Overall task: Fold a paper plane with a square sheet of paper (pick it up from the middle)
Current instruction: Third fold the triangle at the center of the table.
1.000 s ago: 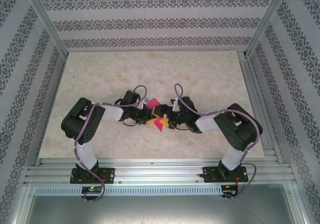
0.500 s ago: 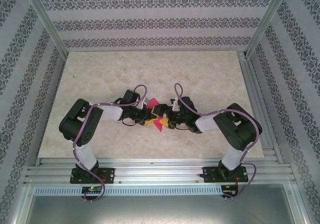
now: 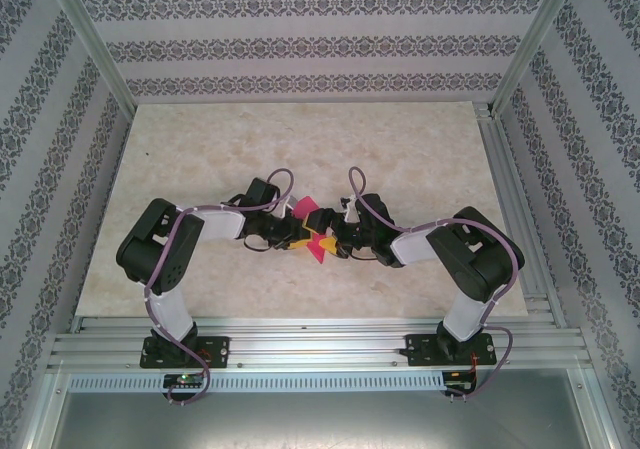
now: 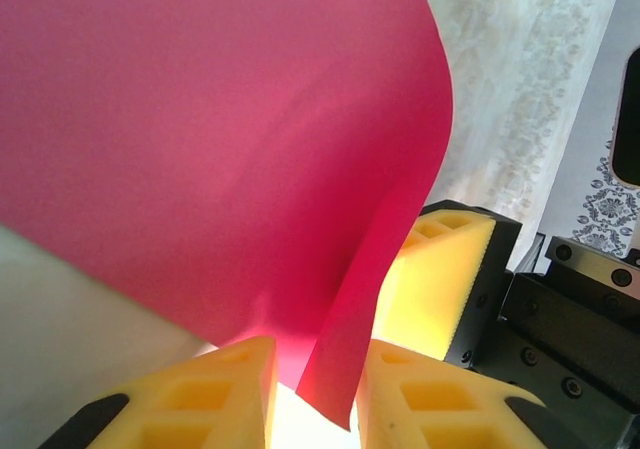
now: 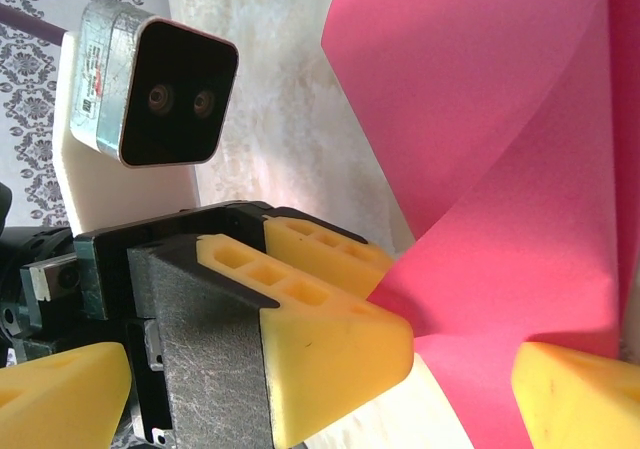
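- Where both arms meet at middle of table (image 3: 400, 149), square sheet of paper (image 4: 220, 149) stands curled btwn the grippers, not flat.
- left gripper (image 4: 315, 399): yellow fingers (image 4: 200, 399) closing on paper's lower edge, not yet holding it.
- right gripper (image 3: 333, 241): jaws spread wide w/ paper btwn them, no grip; one finger (image 4: 440, 279) just beside left's.

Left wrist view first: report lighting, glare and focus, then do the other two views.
Left wrist: the sheet of paper looms close and soft, with blown-out glare below it inside the left gripper. Right wrist: bright, even light, the sheet shaded only along its folds. Top external: sharp, diffuse light, only faint shadows under the arms.
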